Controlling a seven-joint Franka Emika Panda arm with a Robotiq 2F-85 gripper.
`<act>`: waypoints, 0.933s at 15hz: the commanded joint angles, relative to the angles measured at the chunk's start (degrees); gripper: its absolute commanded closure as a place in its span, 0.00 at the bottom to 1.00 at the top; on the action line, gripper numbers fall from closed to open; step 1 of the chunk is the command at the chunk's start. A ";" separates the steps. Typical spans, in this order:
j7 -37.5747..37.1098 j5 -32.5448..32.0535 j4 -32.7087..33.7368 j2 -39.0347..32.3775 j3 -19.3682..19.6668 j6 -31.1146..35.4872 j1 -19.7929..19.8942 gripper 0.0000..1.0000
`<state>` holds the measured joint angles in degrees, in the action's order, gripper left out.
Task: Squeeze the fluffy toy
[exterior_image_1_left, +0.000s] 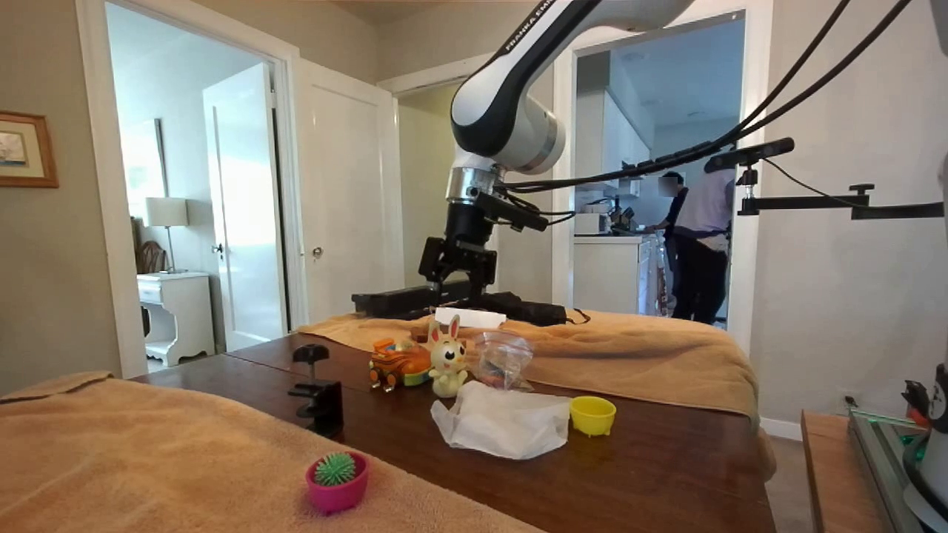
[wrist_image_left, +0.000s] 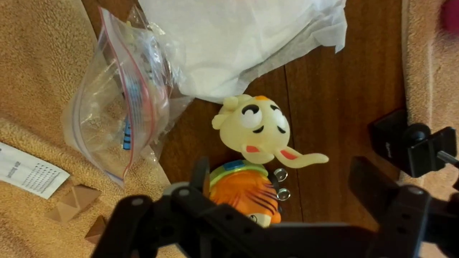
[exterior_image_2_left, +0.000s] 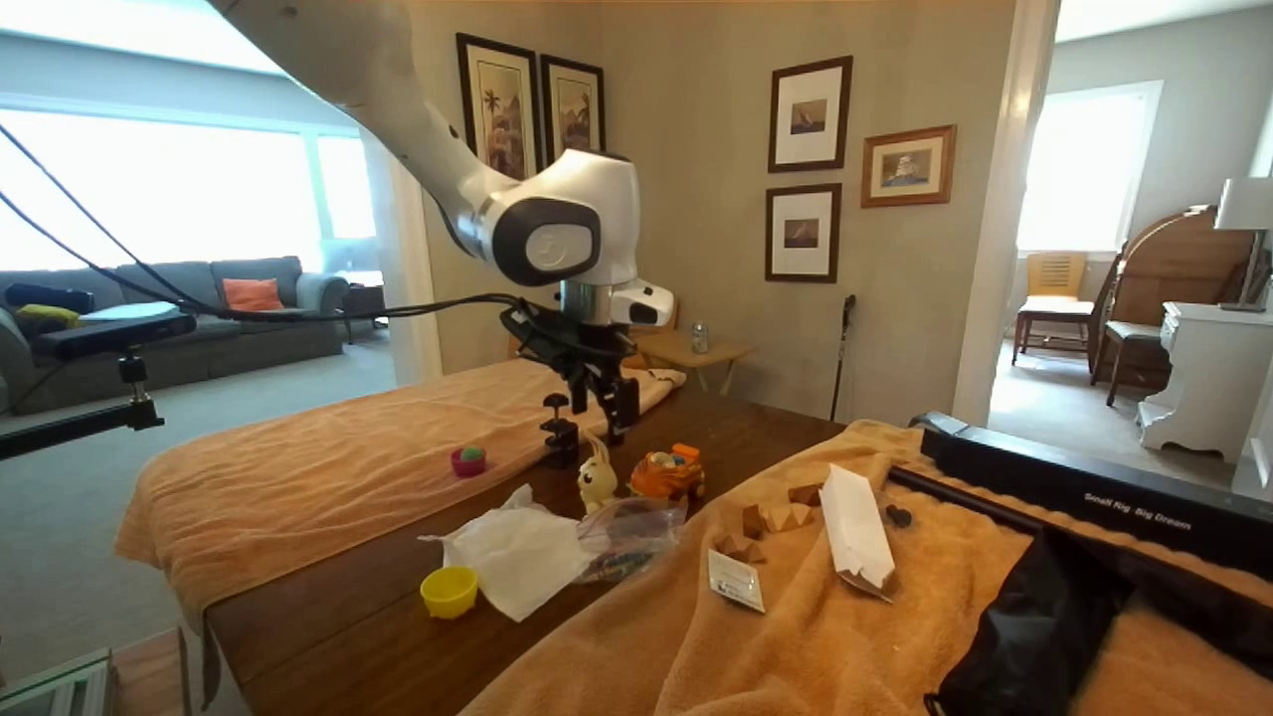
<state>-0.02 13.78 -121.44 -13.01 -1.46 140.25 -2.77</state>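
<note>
A green spiky ball (exterior_image_1_left: 335, 469) sits in a small pink cup (exterior_image_1_left: 337, 497) on the orange towel. The ball (exterior_image_2_left: 471, 453) and cup (exterior_image_2_left: 465, 468) also show in an exterior view. In the wrist view only a blurred edge of the pink cup (wrist_image_left: 452, 16) shows at upper right. A cream rabbit toy (exterior_image_1_left: 448, 359) stands upright on the dark table; it also shows in the wrist view (wrist_image_left: 256, 125). I cannot tell which toy is the fluffy one. My gripper (wrist_image_left: 282, 173) is open and empty above the table, fingers wide apart, touching no toy.
An orange toy car (wrist_image_left: 244, 190) lies below the gripper, beside the rabbit. A black clamp (exterior_image_1_left: 322, 403) stands at the table's edge near the pink cup. White paper (exterior_image_1_left: 511, 423), a clear zip bag (exterior_image_1_left: 503, 359) and a yellow cup (exterior_image_1_left: 592, 416) lie nearby.
</note>
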 commanded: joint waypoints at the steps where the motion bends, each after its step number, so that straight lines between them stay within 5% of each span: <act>1: -5.93 -6.05 5.12 -4.42 0.22 -0.81 -1.42 0.00; 14: -13.92 -11.33 5.80 -6.34 0.71 -1.71 -4.78 0.00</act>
<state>-10.93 5.78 -115.90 -19.24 -1.44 139.76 -6.61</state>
